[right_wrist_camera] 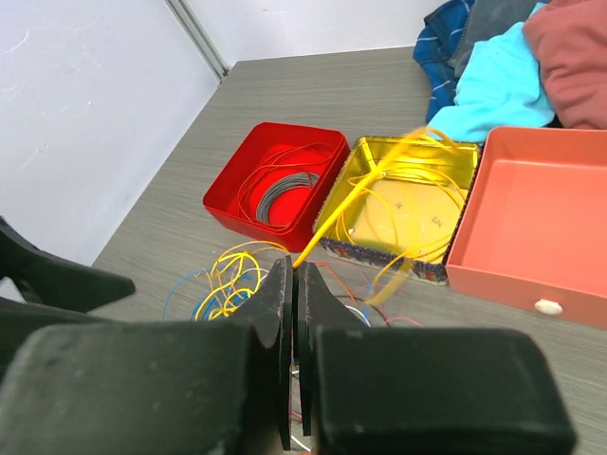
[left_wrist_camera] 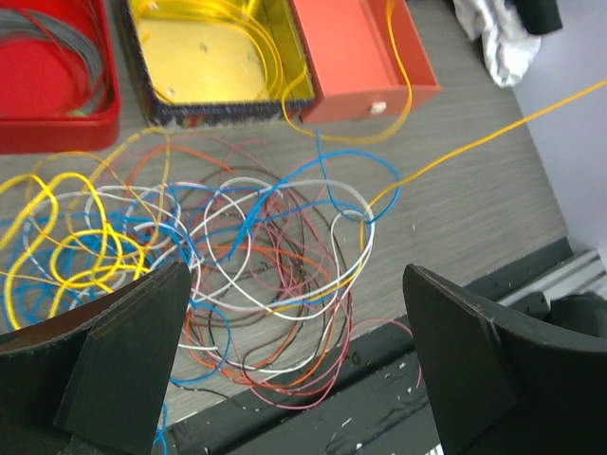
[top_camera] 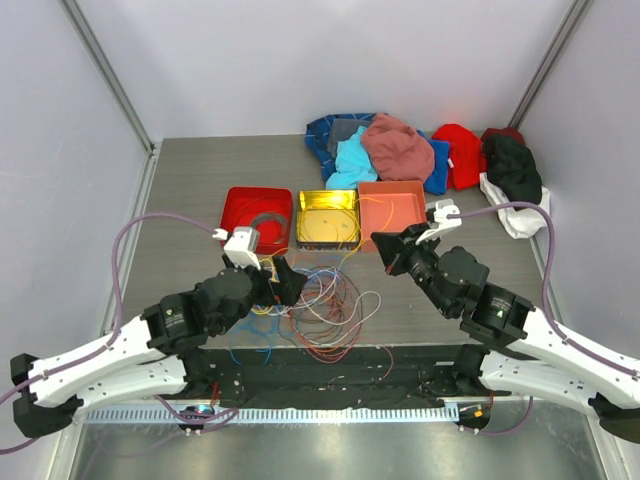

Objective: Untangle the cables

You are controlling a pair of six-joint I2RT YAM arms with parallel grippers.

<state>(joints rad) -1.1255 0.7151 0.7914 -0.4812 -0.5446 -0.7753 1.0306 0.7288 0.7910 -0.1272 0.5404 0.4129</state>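
Cables (top_camera: 315,305): a loose tangle of blue, white, yellow, red and orange strands. It lies on the table (top_camera: 190,190) at its near edge, between the two arms and just in front of three trays.
Left jaws: spread wide with nothing between them, hanging over the left part of the tangle.
Right jaws: pressed shut with a yellow cable (right_wrist_camera: 334,218) pinched at their tip. They are held above the table to the right of the tangle, near the front of the orange tray (top_camera: 390,188).
Yellow cable: it rises from the right jaws toward the yellow tray (top_camera: 327,195) and is blurred in the right wrist view.
Red tray (top_camera: 240,195): leftmost of the three, it holds a grey coil and a few orange loops.
Yellow tray: the middle one, set against the orange tray. Yellow loops lie inside, and one spills over its front wall.
Orange tray: rightmost, with a yellow strand crossing its front corner.
Clothes (top_camera: 400,145): a coloured heap at the far edge of the table, behind the trays.
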